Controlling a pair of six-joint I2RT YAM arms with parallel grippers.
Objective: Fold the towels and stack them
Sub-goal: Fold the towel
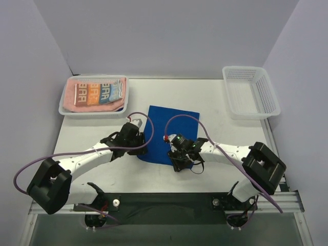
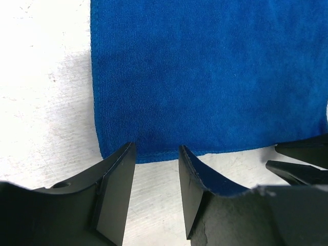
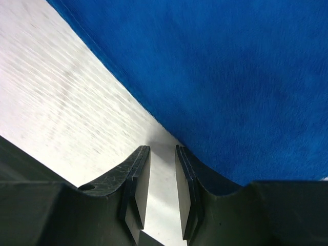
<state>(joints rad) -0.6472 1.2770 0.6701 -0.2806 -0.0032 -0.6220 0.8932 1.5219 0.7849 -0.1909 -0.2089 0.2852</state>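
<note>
By the blue towel (image 1: pixel 161 123), only wrist views show both jaws apart.

**Free room and obstacles.** Open table (image 1: pixel 230 128) is shown right of the blue towel (image 1: pixel 174 125), up to the right basket (image 1: pixel 251 95) at the far corner. The far left corner is taken by the left basket (image 1: pixel 92 115), filled with folded towels (image 1: pixel 97 93). A strip of table is left between that basket and the blue towel. The towel's near hem is crowded: the left gripper (image 2: pixel 156 148) and right gripper (image 3: pixel 161 148), both parted, are set close together, with little passage between. Walls (image 1: pixel 169 36) bound three sides.
</note>
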